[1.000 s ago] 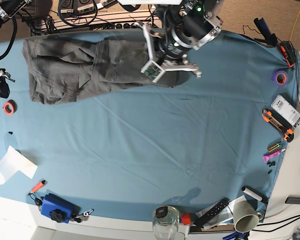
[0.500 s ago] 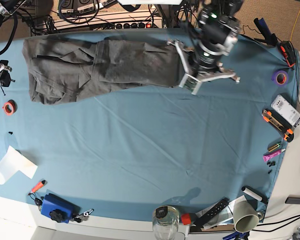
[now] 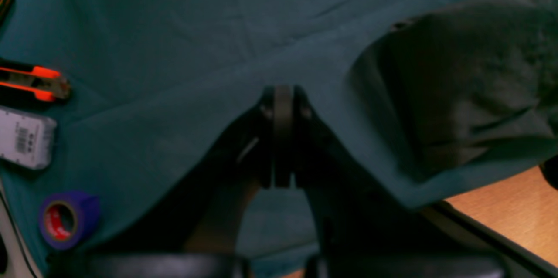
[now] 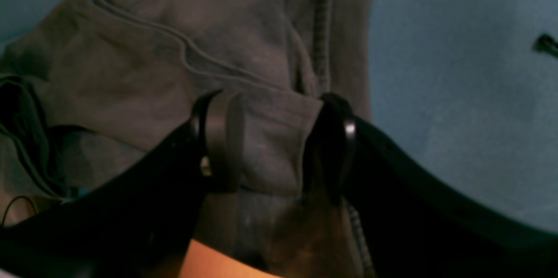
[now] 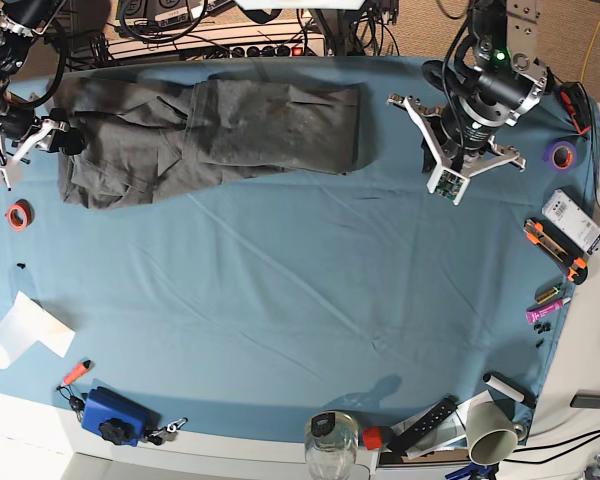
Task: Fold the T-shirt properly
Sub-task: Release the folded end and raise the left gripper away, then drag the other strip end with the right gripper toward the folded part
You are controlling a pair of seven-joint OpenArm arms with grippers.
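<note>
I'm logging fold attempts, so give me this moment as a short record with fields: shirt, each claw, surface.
shirt: T-shirt partly folded along the far edge of the tablecloth
right claw: right claw open, well above the shirt's edge fabric
left claw: left claw shut, empty, over bare cloth beside the shirt
surface: cloth creased

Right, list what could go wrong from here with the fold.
1. The right hand stands open over a bunched hem of the wrinkled charcoal-grey cotton T-shirt; closing there may catch several layers.
2. The shirt lies at the far edge of the blue-teal tablecloth; a pull could drag it off or ruck the cloth.
3. The left hand is shut, clear of the shirt, so its end lies unheld.
</note>
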